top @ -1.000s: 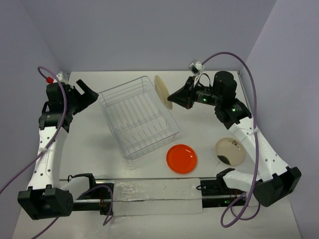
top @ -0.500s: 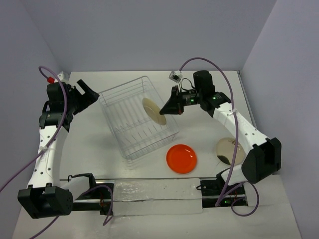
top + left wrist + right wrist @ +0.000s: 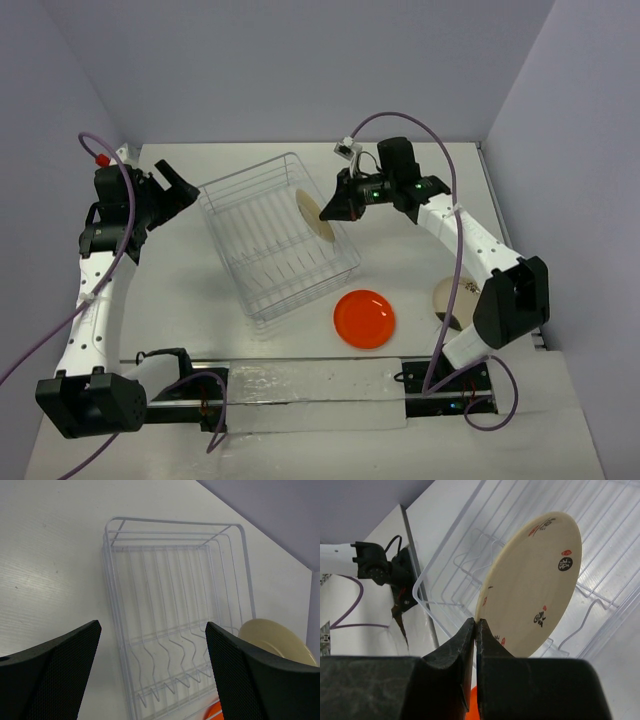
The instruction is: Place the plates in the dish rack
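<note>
1. The right tool (image 3: 476,628) has its fingers pressed together on the rim of a cream round plate with small dark and red marks (image 3: 535,580), pinching it on edge.
2. That plate hangs tilted over the right side of the rectangular silvery-white wire dish rack (image 3: 245,172), its face turned toward the row of upright slot wires. From these views I cannot tell whether its lower edge touches any wire. It does not look seated in a slot.
3. In the left wrist view the rack's slots show no plate standing in them. The held plate appears, at the rack's right side, and a bit of the orange-red plate below it.
4. A glossy orange-red round plate (image 3: 364,318) lies flat on the white tabletop (image 3: 400,255), just beyond the rack's near right corner.
5. A second beige round plate (image 3: 444,297) lies flat further right, partly hidden behind the right arm.
6. The left tool (image 3: 180,186) hovers off the rack's left side with its fingers spread wide, gripping nothing.
7. By my reckoning the task is in its early part. The first plate is being delivered and none is loaded.
8. What remains, as I judge it: lower this plate between two slot wires and let go, then fetch the orange-red plate and the beige one in turn.
</note>
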You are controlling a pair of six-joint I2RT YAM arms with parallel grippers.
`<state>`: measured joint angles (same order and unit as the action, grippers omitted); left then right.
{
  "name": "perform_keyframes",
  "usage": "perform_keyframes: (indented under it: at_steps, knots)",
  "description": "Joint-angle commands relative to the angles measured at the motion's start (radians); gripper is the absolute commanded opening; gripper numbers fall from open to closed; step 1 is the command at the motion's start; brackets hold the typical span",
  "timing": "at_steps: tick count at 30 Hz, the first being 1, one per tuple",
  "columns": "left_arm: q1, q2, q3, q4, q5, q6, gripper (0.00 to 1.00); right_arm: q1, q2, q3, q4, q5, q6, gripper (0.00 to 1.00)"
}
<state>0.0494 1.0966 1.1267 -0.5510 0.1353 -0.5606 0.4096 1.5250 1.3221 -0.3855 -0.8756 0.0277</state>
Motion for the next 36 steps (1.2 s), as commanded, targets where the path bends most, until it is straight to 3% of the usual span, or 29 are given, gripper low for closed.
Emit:
perform_keyframes:
  at_steps: [1, 24, 30, 36]
  knots:
    - [0.007, -0.006, 0.044, 0.003, 0.004, 0.019, 0.94, -0.006, 0.041, 0.053, 0.017, -0.038, -0.007, 0.00]
    - [0.009, 0.001, 0.042, 0.003, 0.003, 0.018, 0.94, -0.020, 0.133, 0.038, 0.019, 0.043, -0.059, 0.00]
    - [0.007, 0.002, 0.044, 0.000, -0.003, 0.018, 0.94, -0.023, 0.167, 0.046, 0.019, -0.003, -0.077, 0.10]
    - [0.009, 0.000, 0.044, 0.001, -0.006, 0.016, 0.94, -0.025, 0.165, 0.026, 0.017, 0.048, -0.076, 0.18]
